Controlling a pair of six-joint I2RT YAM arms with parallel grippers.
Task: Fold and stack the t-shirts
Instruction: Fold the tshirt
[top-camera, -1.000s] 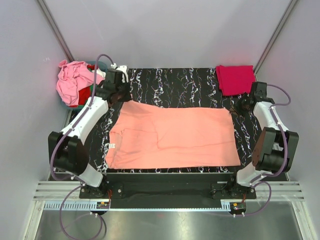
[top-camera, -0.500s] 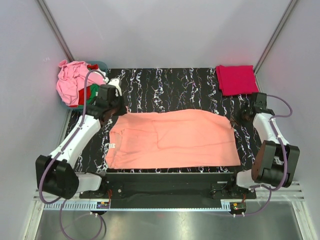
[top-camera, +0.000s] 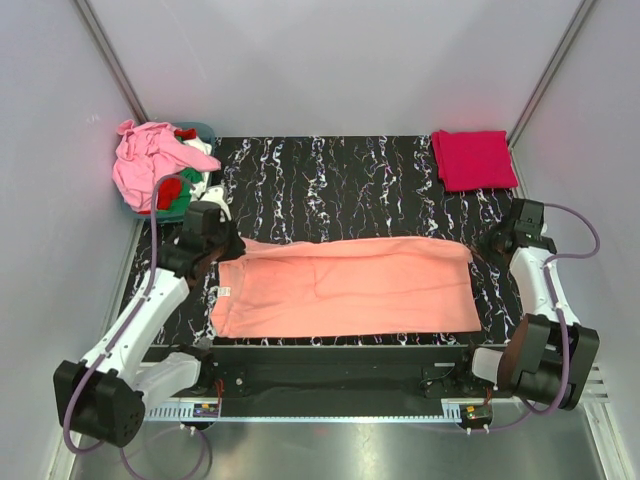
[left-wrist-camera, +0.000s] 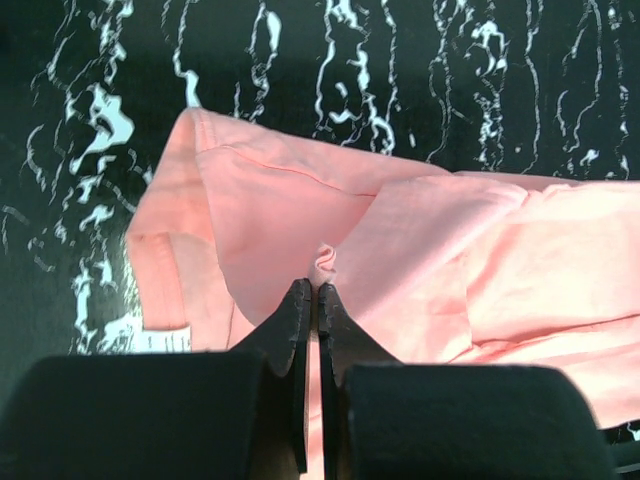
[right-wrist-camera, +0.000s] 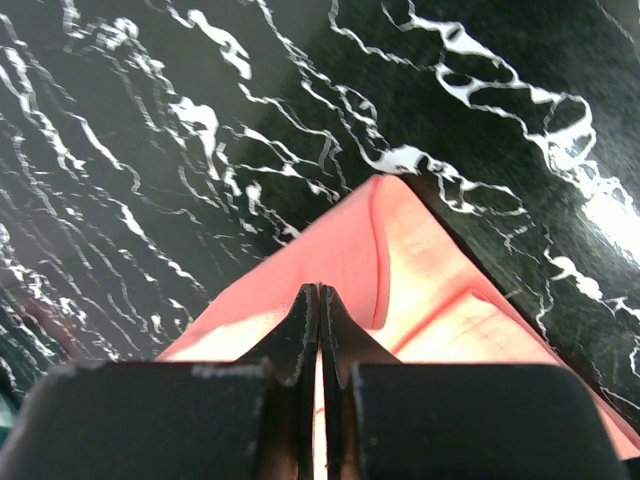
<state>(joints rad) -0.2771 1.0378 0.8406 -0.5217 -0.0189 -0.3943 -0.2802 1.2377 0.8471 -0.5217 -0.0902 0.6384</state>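
Salmon-orange t-shirt (top-camera: 345, 288) lies lengthwise left to right

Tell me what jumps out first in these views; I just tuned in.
The salmon-orange t-shirt lies across the near half of the table, with the left gripper and right gripper each shut on a far corner. Then the folded crimson-pink t-shirt at the far right corner and the heap of shirts at far left.
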